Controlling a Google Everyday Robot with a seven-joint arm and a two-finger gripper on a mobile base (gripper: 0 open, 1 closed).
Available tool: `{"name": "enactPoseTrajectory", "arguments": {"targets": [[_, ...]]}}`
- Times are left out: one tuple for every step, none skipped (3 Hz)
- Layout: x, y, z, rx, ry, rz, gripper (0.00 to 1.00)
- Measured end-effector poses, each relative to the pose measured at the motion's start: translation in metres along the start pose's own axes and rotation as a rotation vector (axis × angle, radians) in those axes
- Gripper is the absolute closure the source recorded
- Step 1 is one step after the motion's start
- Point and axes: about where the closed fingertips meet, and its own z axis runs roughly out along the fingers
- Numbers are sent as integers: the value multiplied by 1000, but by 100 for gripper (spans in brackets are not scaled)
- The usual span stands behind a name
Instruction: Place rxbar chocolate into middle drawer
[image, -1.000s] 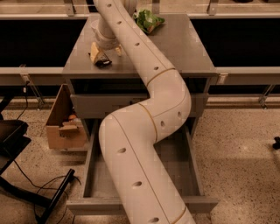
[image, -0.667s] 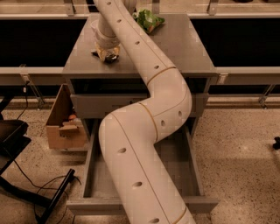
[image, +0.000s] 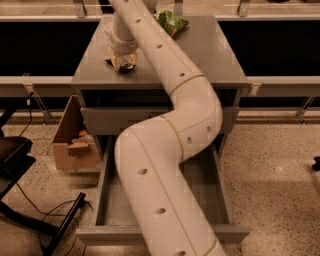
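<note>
On the far left you have a black chair base (image: 20, 155) on the speckled floor, with dark cables (image: 47, 210) trailing near it. Just to its right an open cardboard box (image: 75, 142) stands on the floor against the left side of the grey cabinet (image: 215, 60).

On the left part of the cabinet top you see the gripper (image: 122, 61), pointing down at a slant and low over the surface. You cannot tell whether it is wide, narrow or holding anything. The rxbar chocolate (image: 128, 67) shows only as a dark patch right beneath it, lying on the cabinet top; whether the two touch, you cannot tell.

Below and nearer to you, the middle drawer (image: 230, 232) is pulled out fully. The white arm (image: 165, 165) rises across it from the near edge, bends to the right of the cabinet front, then reaches back left to the gripper, hiding much of the drawer's tray.

At the far edge of the top, right of the arm, lies a green lettuce (image: 172, 22), well apart from the bar
</note>
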Motion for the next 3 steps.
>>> {"name": "enactPoseTrajectory", "arguments": {"targets": [[22,-41,-66,-64,-54,54,100],[47,-78,-123,-107,-109,117,100],[81,-109,-156,-150,-135,149,100]]}}
